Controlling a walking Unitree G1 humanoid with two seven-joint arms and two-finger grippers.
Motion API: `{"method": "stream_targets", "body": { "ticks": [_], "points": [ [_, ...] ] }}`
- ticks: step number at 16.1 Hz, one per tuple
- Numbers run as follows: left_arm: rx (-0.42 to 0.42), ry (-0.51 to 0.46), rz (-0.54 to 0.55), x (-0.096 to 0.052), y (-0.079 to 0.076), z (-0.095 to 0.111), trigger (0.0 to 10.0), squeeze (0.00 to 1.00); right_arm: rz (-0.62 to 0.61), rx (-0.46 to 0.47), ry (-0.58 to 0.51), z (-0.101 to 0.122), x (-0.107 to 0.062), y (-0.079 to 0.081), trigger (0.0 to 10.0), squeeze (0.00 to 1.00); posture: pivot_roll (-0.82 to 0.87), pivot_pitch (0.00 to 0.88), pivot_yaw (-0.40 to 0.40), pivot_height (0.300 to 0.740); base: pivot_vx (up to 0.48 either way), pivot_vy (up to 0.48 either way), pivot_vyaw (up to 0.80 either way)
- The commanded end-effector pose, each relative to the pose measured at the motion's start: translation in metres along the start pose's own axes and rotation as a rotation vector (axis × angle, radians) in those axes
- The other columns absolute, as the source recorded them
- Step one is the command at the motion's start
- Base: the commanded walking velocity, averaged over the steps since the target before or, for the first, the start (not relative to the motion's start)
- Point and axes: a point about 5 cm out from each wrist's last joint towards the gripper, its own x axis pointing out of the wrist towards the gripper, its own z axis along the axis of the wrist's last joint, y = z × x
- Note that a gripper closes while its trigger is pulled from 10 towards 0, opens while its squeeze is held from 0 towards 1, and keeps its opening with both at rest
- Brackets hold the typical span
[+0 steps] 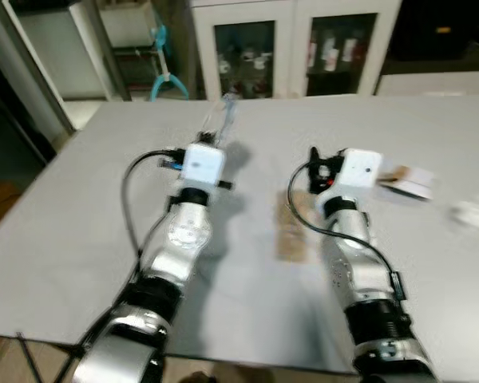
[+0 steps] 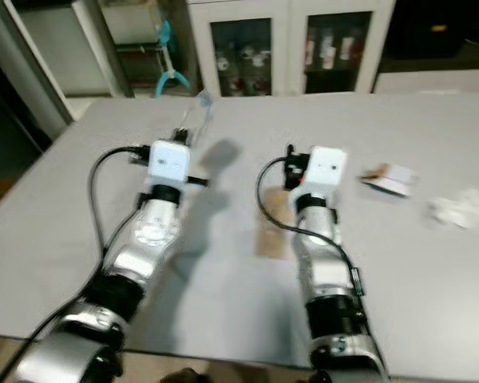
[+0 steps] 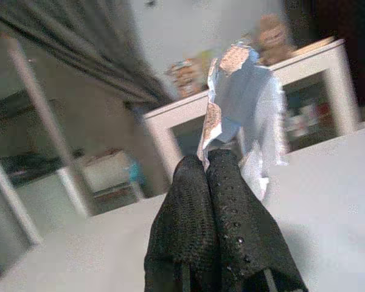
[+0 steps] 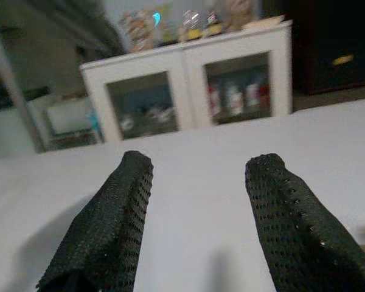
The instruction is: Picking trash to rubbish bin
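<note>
On my left, the left gripper (image 3: 208, 163) has its fingers pressed together on one wrapper (image 3: 246, 115) — a crinkled silvery-blue piece, torn at the tip, held up off the grey table (image 1: 80, 239). Its long axis runs straight out from the fingertips, away from me toward the white glass-door cabinet (image 1: 295, 48). Moving right, one brown flat scrap (image 1: 291, 235) lies on the table between my two arms. The right gripper (image 4: 198, 167) hovers over the table with its fingers spread apart, nothing between them. Further right I count one small cardboard piece (image 2: 389, 179), then one crumpled white tissue (image 2: 461, 209) near the edge.
</note>
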Motion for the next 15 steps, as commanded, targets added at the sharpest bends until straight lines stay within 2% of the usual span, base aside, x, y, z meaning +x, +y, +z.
{"method": "stream_targets", "body": {
  "ticks": [1, 7, 15],
  "points": [
    [0.011, -0.003, 0.011, 0.001, 0.009, 0.000, 10.0, 0.00, 0.020, 0.018, -0.009, 0.002, 0.001, 0.008, 10.0, 0.00, 0.03, 0.000, 0.105, 0.740, 0.000, -0.480, 0.00],
    [0.009, -0.006, 0.011, 0.003, 0.010, 0.002, 10.0, 0.00, 0.026, 0.018, -0.012, 0.003, 0.001, 0.009, 10.0, 0.00, 0.02, 0.000, 0.104, 0.740, 0.000, -0.480, 0.00],
    [0.019, 0.000, 0.042, 0.006, 0.021, 0.001, 10.0, 0.00, 0.043, 0.026, -0.012, 0.003, 0.001, 0.010, 10.0, 0.00, 0.03, 0.000, 0.096, 0.740, 0.000, -0.466, 0.00]
  ]
}}
